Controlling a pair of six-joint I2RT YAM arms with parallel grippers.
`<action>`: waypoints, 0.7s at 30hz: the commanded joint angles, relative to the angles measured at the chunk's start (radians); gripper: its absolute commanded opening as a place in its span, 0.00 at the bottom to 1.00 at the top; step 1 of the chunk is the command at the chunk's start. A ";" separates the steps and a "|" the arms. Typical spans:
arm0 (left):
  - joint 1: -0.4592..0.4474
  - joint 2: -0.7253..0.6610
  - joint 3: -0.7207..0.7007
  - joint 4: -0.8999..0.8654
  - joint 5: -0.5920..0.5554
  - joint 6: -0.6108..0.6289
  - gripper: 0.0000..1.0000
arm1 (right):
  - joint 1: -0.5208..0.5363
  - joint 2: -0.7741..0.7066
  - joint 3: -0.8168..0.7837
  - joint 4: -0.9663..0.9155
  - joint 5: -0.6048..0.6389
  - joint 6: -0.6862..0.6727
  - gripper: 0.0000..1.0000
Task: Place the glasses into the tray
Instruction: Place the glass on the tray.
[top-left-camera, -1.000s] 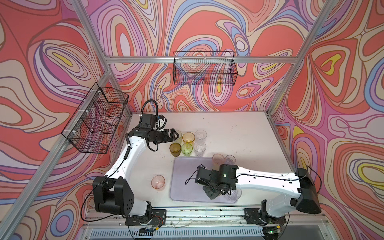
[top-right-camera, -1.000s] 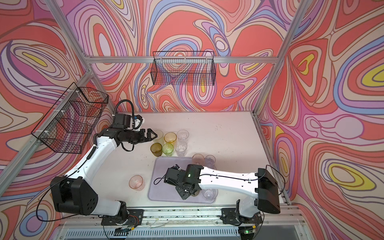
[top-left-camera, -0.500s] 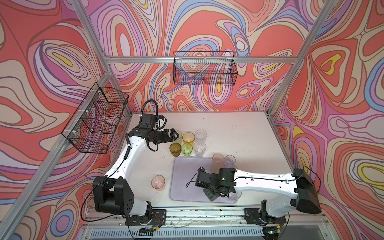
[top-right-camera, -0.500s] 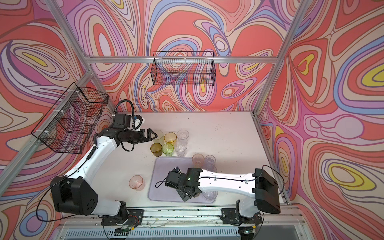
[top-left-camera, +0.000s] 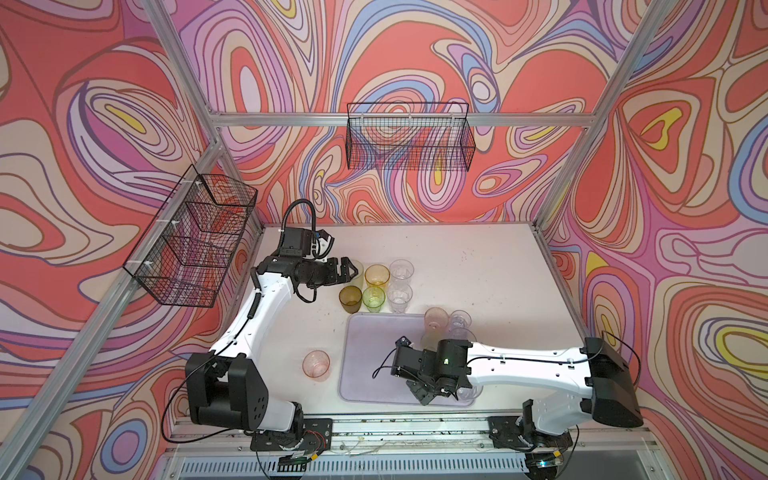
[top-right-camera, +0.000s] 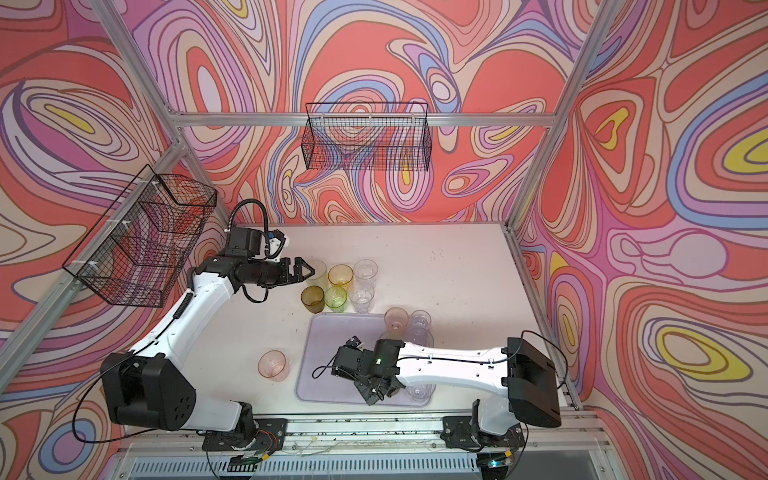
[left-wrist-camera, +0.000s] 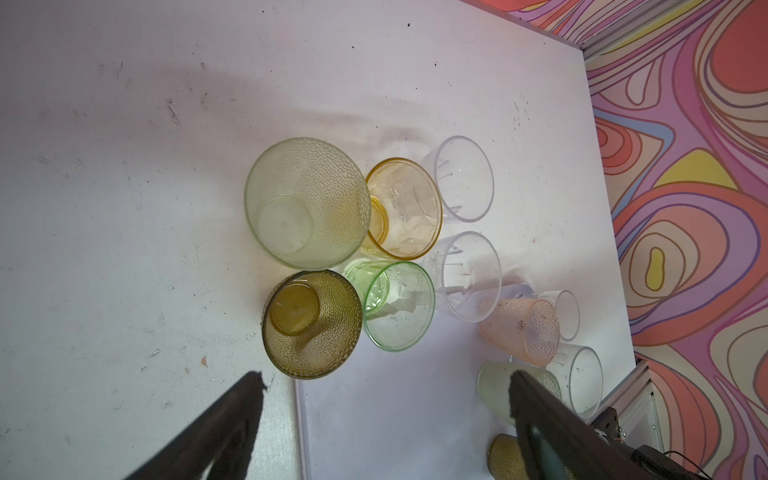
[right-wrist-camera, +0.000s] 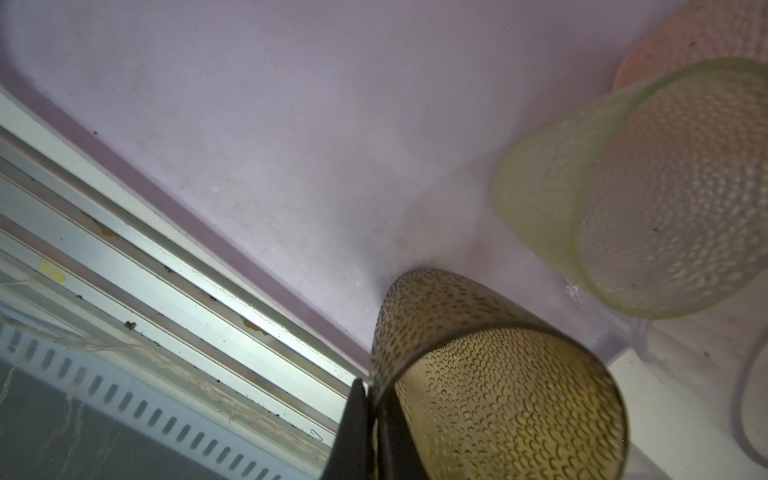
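Observation:
The lilac tray (top-left-camera: 370, 357) lies at the table's front. My right gripper (right-wrist-camera: 370, 390) is shut on the wall of an olive-brown glass (right-wrist-camera: 490, 374), low over the tray's front edge, beside a pale frosted green glass (right-wrist-camera: 623, 199). Pink (top-left-camera: 436, 320) and clear (top-left-camera: 460, 322) glasses stand at the tray's back right. Behind the tray on the table cluster olive-brown (left-wrist-camera: 311, 324), green (left-wrist-camera: 399, 305), amber (left-wrist-camera: 403, 208), pale green (left-wrist-camera: 307, 203) and two clear glasses (left-wrist-camera: 469, 276). My left gripper (top-left-camera: 353, 272) hangs open beside that cluster, holding nothing. A pink glass (top-left-camera: 316, 365) stands left of the tray.
Black wire baskets hang on the left wall (top-left-camera: 191, 237) and the back wall (top-left-camera: 409, 141). The aluminium frame rail (right-wrist-camera: 166, 266) runs close along the tray's front rim. The table's back right (top-left-camera: 478, 257) is bare.
My right arm has sunk slightly with the olive-brown glass still in its grip. The left arm has not moved.

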 joint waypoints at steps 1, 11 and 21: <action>-0.004 -0.012 0.023 -0.010 0.009 0.003 0.95 | 0.007 -0.011 -0.019 0.006 0.018 0.010 0.00; -0.004 -0.012 0.022 -0.010 0.006 0.003 0.95 | 0.010 -0.012 -0.013 0.010 0.016 0.003 0.05; -0.005 -0.012 0.022 -0.010 0.007 0.003 0.95 | 0.010 -0.019 -0.008 -0.003 0.018 0.007 0.09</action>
